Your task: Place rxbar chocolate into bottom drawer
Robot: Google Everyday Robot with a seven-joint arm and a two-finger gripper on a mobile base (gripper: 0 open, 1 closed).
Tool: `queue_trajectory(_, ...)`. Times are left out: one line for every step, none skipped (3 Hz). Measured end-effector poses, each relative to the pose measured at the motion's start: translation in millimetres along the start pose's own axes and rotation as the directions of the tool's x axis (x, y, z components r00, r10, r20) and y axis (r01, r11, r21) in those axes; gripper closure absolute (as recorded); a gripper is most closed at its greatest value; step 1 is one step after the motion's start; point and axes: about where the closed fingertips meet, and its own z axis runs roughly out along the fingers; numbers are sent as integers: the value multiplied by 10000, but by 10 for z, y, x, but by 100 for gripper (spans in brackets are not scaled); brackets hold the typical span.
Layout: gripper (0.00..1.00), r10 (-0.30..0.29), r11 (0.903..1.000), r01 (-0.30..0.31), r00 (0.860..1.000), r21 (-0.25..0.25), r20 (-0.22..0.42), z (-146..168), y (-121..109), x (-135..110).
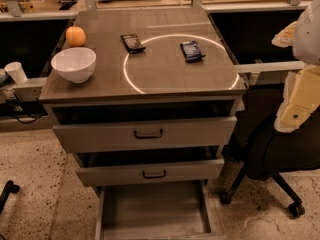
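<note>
Black-wrapped rxbar chocolate (132,42) lies on the table (165,71), well left of my tool (295,101), past the blue bar (192,50). The tool hangs off the table's right edge, open and empty. The bottom drawer (155,211) sits open, lower left of it, ready to receive.

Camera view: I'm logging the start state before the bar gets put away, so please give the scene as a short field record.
rxbar chocolate: cabinet top, rear, left of centre
blue-wrapped bar: cabinet top, to its right
bottom drawer: pulled out, nothing visible inside
upper two drawers: partly open
bowl, orange: left side of top
gripper: right edge of view, beside cabinet, apart from both bars
</note>
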Motion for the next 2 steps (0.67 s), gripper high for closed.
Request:
queue_trajectory(0,0,10000,0,10000,0,0,0,0,0)
queue_trajectory(0,-471,9986,484,9972,-204,587,221,-281,-336)
